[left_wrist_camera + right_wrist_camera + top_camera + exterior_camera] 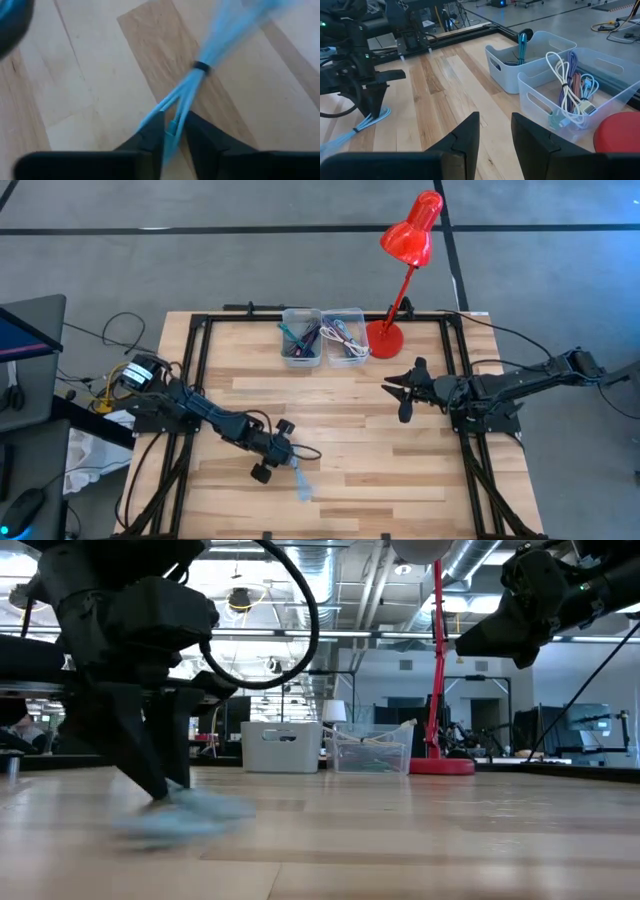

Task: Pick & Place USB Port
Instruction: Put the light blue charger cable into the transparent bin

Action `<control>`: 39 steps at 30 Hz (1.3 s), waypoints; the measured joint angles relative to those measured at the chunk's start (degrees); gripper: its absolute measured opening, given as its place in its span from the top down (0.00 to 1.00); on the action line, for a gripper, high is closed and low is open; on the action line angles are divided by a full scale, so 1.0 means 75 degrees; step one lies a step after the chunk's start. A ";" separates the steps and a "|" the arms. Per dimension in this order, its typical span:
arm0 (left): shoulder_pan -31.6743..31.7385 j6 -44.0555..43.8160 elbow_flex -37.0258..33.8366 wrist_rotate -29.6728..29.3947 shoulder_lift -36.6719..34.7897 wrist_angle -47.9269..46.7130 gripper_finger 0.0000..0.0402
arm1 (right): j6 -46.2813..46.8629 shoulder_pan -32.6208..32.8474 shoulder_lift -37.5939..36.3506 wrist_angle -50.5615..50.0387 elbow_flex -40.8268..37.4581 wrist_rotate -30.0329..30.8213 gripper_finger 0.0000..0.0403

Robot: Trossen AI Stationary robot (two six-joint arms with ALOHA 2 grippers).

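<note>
A light-blue USB cable [210, 55], bundled with a black tie [201, 66], lies on the wooden table [380, 460] near its front left. My left gripper [172, 132] slants down onto it with its fingers closed in on the bundle's looped end. The high view shows this gripper [291, 464] with the cable [303, 488] just beyond it. In the low view the gripper [163, 790] stands at the cable [190, 815]. My right gripper [403, 392] waits open above the table's right half, with nothing between its fingers [470, 135]. My left gripper pinches the cable's looped end [172, 120], on the near side of the black tie, between its two fingers. The fingers come from above, slanting down, and lie roughly along the bundle. The rest of the bundle lies on the table beyond the fingertips.
Two clear bins stand at the table's far edge, one [301, 336] with dark and teal cables and one [345, 335] with white and purple cables. Beside them stands a red desk lamp [384, 338]. Bare wood lies between the two arms.
</note>
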 joint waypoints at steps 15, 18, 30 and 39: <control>0.0110 -0.0244 -0.0033 -0.0173 -0.0135 0.0080 0.98 | -0.0083 -0.0001 0.0000 -0.0001 0.0000 0.0000 0.74; 0.0258 -0.0243 -0.0041 -0.0346 -0.0422 0.0061 0.98 | -0.0085 -0.0001 0.0000 -0.0003 0.0000 0.0000 0.74; 0.1531 -0.0228 -0.0035 -0.0540 -0.2362 0.0351 0.98 | -0.0077 -0.0001 0.0000 0.0056 0.0000 -0.0002 0.74; 0.2285 -0.0148 -0.0026 -0.0520 -0.2981 0.0988 0.98 | -0.0472 -0.0021 0.0003 0.1436 0.0000 -0.1202 0.74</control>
